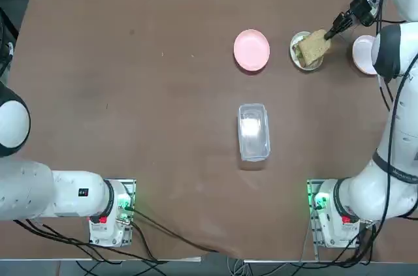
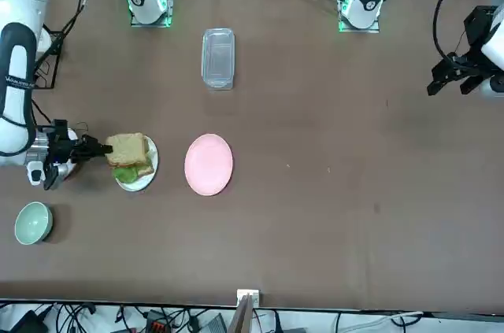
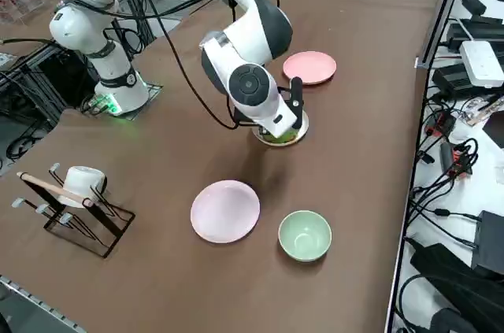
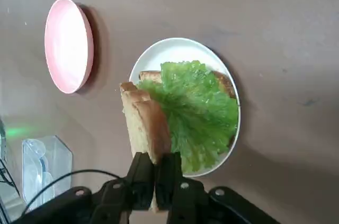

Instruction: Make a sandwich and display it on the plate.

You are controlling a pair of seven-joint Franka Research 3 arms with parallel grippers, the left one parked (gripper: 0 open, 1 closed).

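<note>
Brown tabletop point(image 1: 163, 106) filled the overhead view, where your right gripper point(image 1: 328, 33) sat over the small round white plate point(image 1: 294, 44), pinching the square tan top bread slice point(image 1: 313, 46). The pale pink plate point(image 1: 362, 54) was half covered by the arm.

From the front, that slice point(image 2: 127, 148) hung tilted above the plate point(image 2: 150, 175). I judged that a release at this angle could drop it askew or off the rim.

From the right side, the arm hid nearly all of the sandwich; only a green edge point(image 3: 279, 138) showed.

At the wrist, the fingers point(image 4: 142, 173) were pressed on the slice's point(image 4: 144, 124) edge, a narrow hold that could let it pivot. The green lettuce leaf point(image 4: 198, 113) covered the bottom bread slice point(image 4: 151, 75), so you could not confirm alignment; dragging could pull the leaf off.
</note>
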